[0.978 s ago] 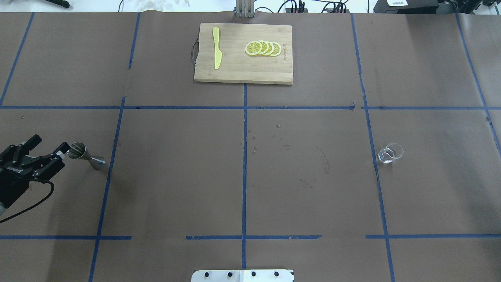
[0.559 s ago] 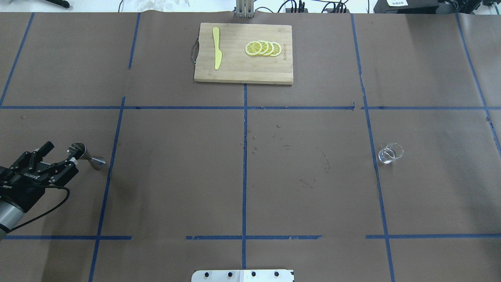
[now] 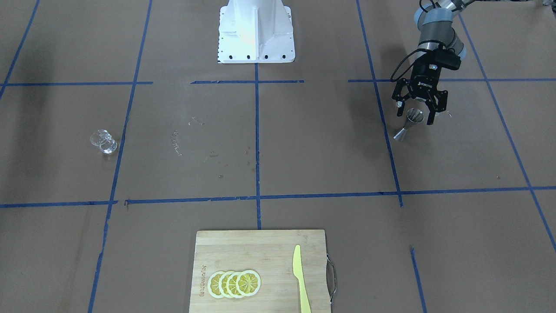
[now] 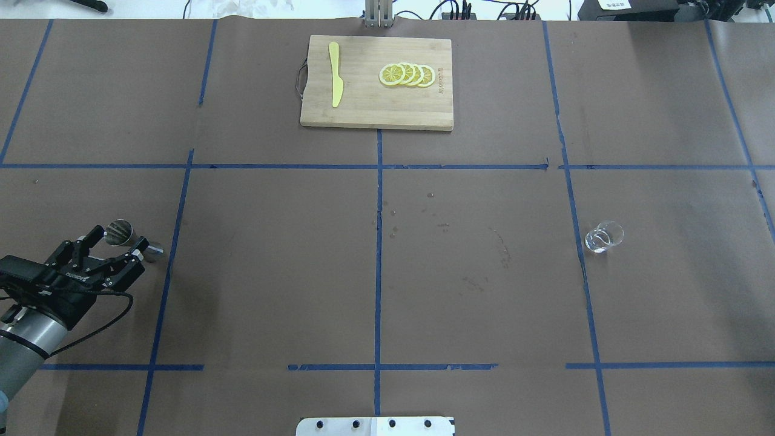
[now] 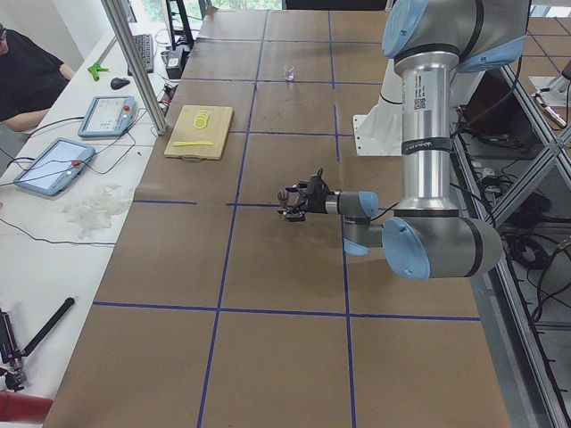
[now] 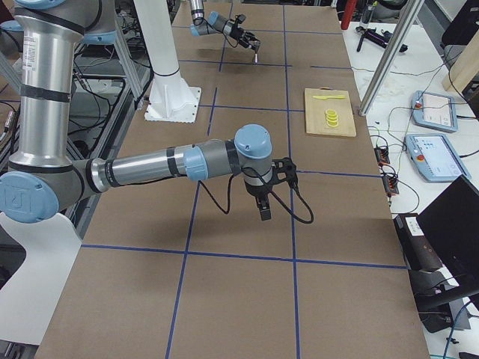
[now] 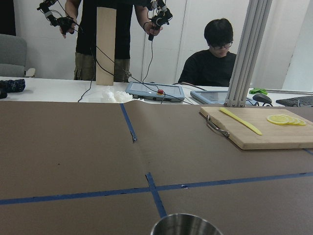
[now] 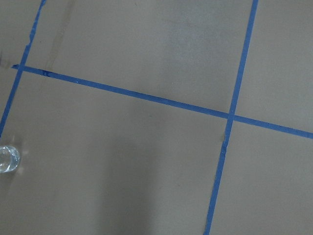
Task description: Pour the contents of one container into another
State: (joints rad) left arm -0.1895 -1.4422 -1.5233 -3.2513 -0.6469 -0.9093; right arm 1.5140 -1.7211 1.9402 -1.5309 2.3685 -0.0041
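Note:
The steel jigger (image 3: 412,121) stands upright on the brown paper at the robot's left side, its rim (image 4: 118,231) facing up. My left gripper (image 3: 415,116) is open and low, one finger on each side of the jigger, not touching it. In the left wrist view the jigger's rim (image 7: 186,225) fills the bottom edge. The clear glass cup (image 4: 603,237) stands alone on the robot's right side, seen also as the glass cup (image 8: 8,159) in the right wrist view. My right gripper (image 6: 265,212) hangs open above the table.
A wooden cutting board (image 4: 363,112) with lemon slices (image 4: 407,74) and a yellow knife (image 4: 335,74) lies at the far middle edge. The white robot base (image 3: 256,30) stands at the near edge. An operator (image 7: 215,61) sits beyond the table.
My left gripper has moved down, straddling the jigger with open fingers. The jigger and the glass cup have not moved.

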